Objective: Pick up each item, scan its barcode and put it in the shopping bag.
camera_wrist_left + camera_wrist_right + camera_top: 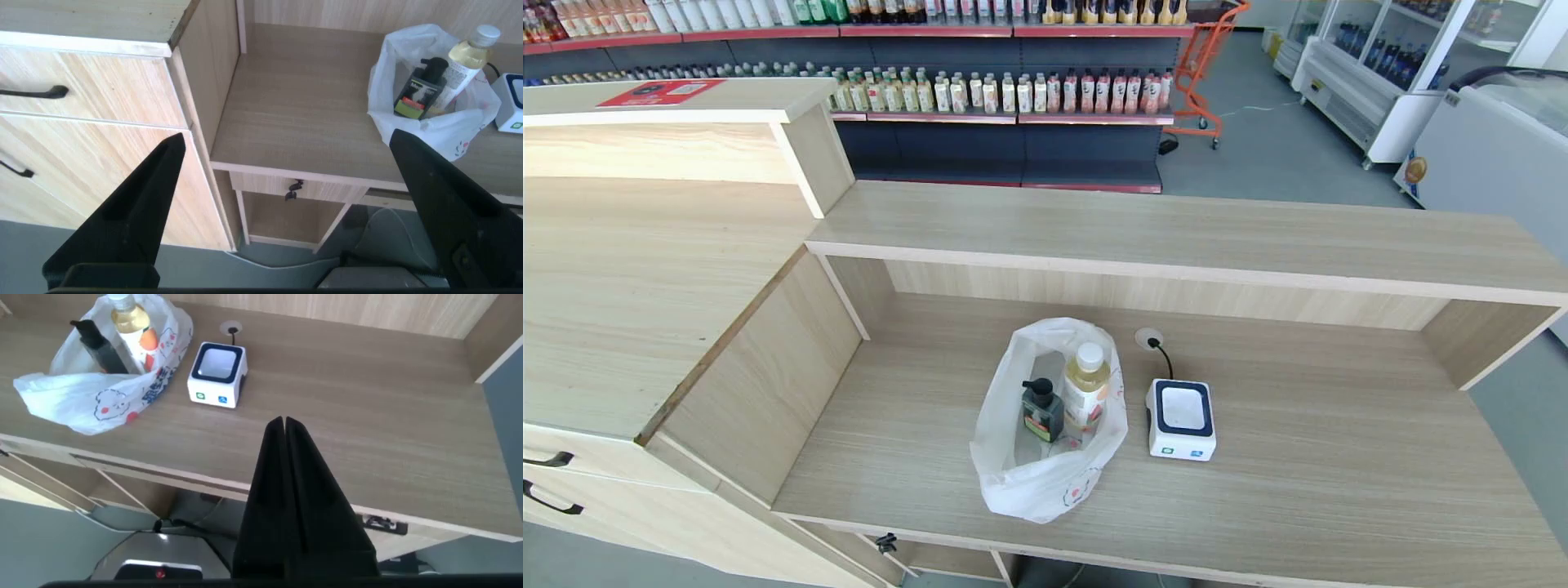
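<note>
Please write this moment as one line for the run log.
bag: holds pump bottle, drink bottle | scanner: beside bag | left hand: open | right hand: shut

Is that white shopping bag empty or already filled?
Not empty: a dark pump bottle and a yellow drink bottle stand upright inside the shopping bag.

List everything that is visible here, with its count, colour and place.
shopping bag: 1, white, on the counter
pump bottle: 1, black, standing in the bag
drink bottle: 1, yellow, white cap, in the bag too
scanner: 1, white, on the counter right of the bag
counter: 1, light wood
shelves: several, dark, full of bottles, behind the counter
cart: 1, orange, by the shelves
left gripper: 1, black, fingers open
right gripper: 1, black, fingers shut
</note>
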